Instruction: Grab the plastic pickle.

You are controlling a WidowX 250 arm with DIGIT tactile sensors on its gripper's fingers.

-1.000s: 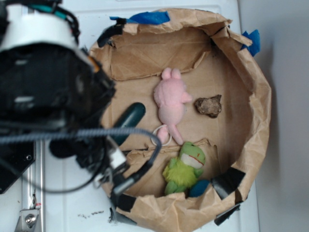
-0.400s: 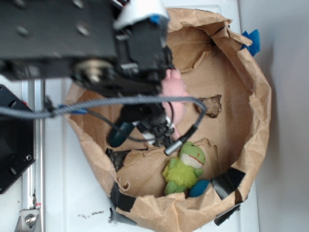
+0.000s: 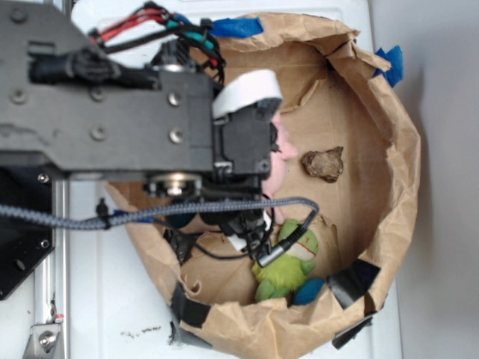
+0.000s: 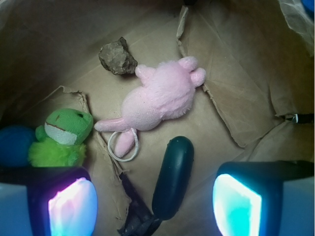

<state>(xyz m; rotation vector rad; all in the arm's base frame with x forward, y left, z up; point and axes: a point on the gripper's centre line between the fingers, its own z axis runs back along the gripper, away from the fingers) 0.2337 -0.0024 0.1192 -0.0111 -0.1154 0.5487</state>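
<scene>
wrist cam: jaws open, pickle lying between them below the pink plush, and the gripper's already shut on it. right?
Not quite. The wrist view shows the gripper open, its fingers standing clear of the plastic pickle. The pickle does lie between them, below the pink plush.

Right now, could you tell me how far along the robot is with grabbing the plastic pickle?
Done: the gripper is positioned over the paper-lined basket, open, with the plastic pickle lying between its fingers in the wrist view. In hand: nothing is gripped; the pickle rests on the paper beside the pink plush. Left: descend, close on the pickle and lift it.
</scene>
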